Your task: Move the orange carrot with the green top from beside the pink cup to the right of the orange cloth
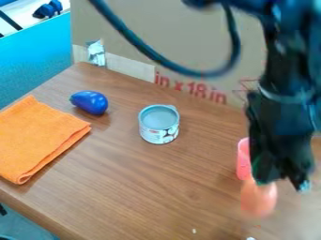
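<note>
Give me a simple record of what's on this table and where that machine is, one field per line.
Machine: black robot arm, at the right of the view
Jaws: low over the table's right side, close to a blurred orange thing; whether they hold it, I cannot tell
Beside them: pink, cup-like thing, partly hidden
Middle: small upright tin with a printed label
Left: folded orange cloth
Near the cloth: shiny blue thing, lying down
Surface: brown wood-look table
Behind: cardboard with red print
</note>
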`<state>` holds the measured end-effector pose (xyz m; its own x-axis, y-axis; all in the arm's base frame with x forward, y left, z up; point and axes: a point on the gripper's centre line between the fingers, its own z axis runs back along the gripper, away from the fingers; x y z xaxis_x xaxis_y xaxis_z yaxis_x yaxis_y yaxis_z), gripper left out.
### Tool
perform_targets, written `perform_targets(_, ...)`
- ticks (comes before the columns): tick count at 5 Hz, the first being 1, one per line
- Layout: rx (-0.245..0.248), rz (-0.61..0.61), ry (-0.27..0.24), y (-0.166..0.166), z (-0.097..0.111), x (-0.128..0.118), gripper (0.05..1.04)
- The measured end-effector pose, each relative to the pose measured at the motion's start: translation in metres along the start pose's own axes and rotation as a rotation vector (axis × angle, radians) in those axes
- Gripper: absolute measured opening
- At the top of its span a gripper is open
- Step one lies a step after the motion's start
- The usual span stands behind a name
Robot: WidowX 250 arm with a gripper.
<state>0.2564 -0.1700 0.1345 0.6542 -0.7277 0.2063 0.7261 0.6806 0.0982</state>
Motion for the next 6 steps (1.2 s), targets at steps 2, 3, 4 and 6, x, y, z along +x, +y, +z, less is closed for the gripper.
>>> perform_targets(2,0.029,0.298,0.087,0.044,0.05,-0.089,0.212)
perform_targets(3,0.006,0.495,0.143,0.063,0.039,-0.14,0.212)
perform_targets(4,0.014,0.602,0.133,0.088,0.023,-0.183,0.212)
perform_targets(6,0.034,0.74,0.043,0.126,-0.02,-0.21,0.212)
